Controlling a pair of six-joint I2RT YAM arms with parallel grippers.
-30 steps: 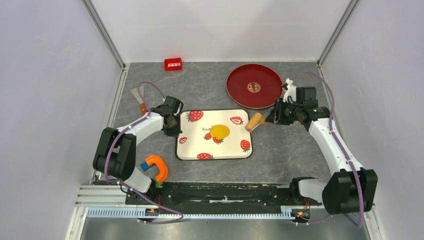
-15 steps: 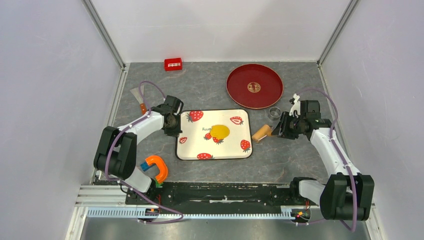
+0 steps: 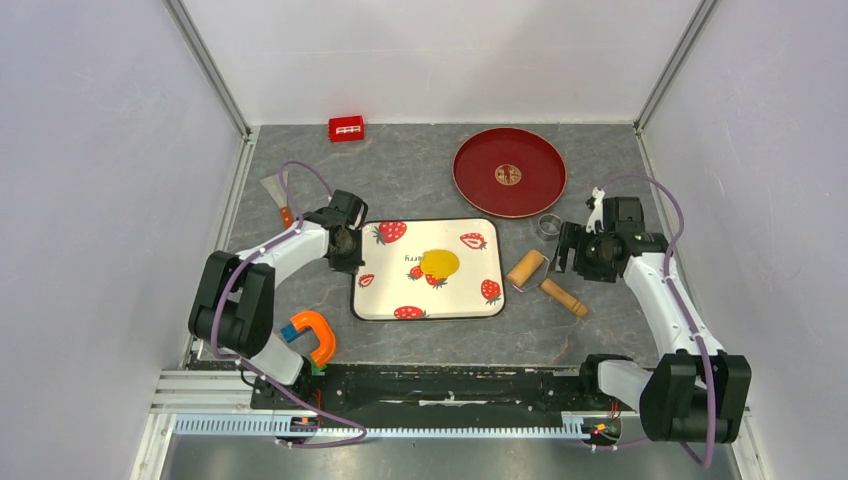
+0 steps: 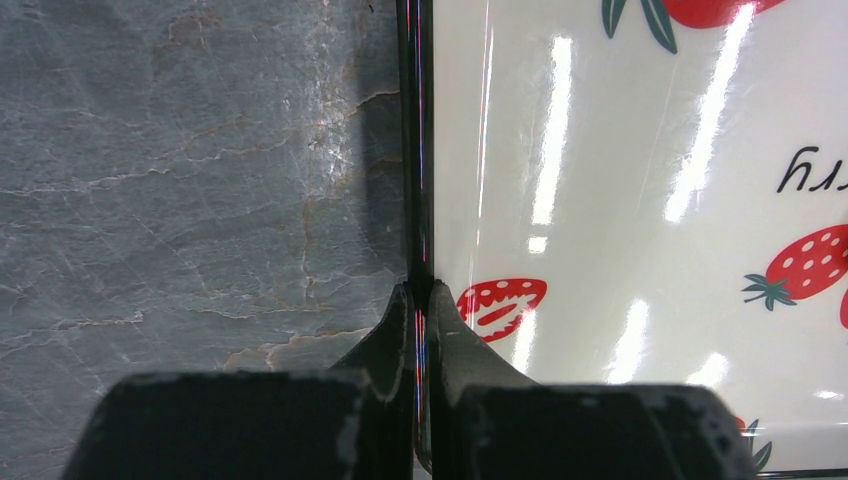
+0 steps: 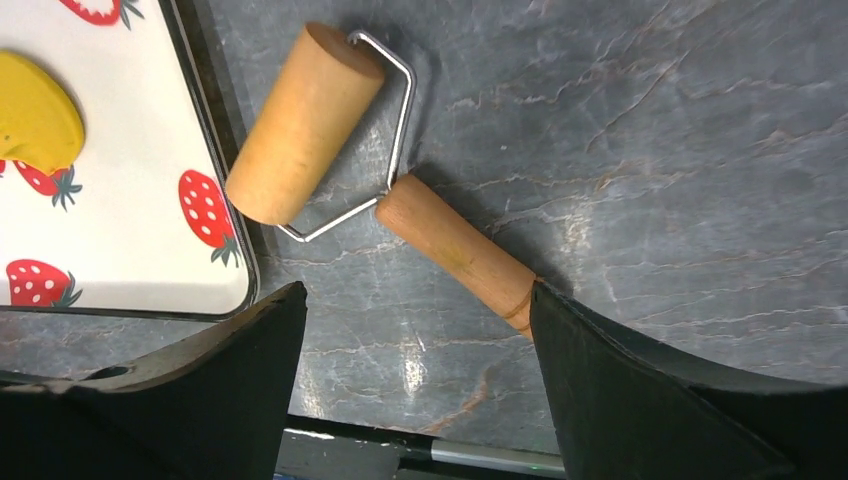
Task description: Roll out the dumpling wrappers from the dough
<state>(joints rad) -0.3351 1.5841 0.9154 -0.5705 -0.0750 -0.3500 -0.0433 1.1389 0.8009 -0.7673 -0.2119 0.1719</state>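
Yellow dough [image 3: 440, 263], a flattened roundish patch, lies on the strawberry-print tray [image 3: 385, 300], slightly right of centre and apart from all four rims.

Left gripper [image 4: 420, 292]: fingers pressed together on the tray's left rim, pinching it.

Right gripper [image 5: 415, 300]: fingers spread wide, gripping nothing. The wooden roller [image 3: 525, 268] lies on the grey table [image 3: 420, 180] just ahead of them.

The roller's barrel sits close to the tray's right rim. Its handle angles toward the near right.

Bare tabletop runs between the tray and the red plate [image 3: 508, 172], and along the tray's near edge. A metal ring [image 3: 548, 225] stands near the right gripper, on its far side.

The right wrist view cuts the dough at the frame's left edge and hides the handle's end behind one finger. The left wrist view takes in only the tray's left part, with its printed lettering cut off at the frame edge.
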